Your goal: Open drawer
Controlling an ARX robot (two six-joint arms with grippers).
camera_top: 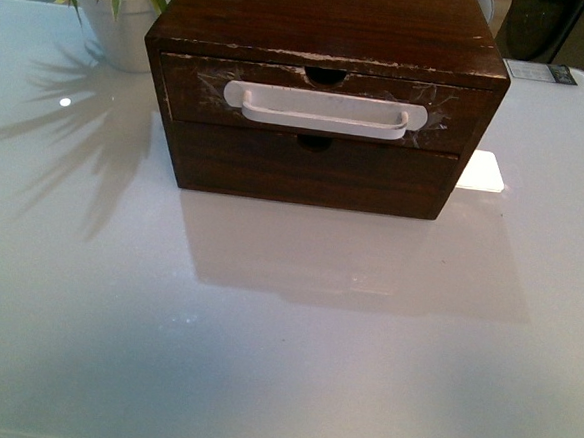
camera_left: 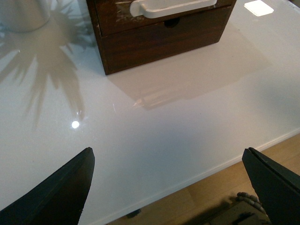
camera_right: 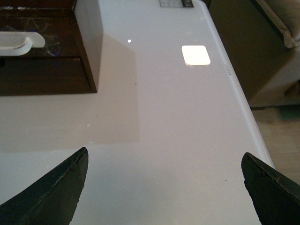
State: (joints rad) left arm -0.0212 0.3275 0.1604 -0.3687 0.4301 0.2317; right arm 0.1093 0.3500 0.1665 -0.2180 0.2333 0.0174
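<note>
Jaws gape empty on left gripper [camera_left: 168, 151]; the drawer [camera_top: 195, 97], closed, lies well ahead, slightly right of it, and ahead-left of the equally spread right gripper [camera_right: 164, 152]. Likely risk: an off-centre handle [camera_top: 325, 111] pull drags the whole box [camera_top: 326, 21].

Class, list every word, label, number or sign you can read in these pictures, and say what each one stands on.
No text can be read.
A dark label at the far right edge of the table: print too small and blurred to read.
The drawer, its white handle and the plant pot: no writing shows.
</note>
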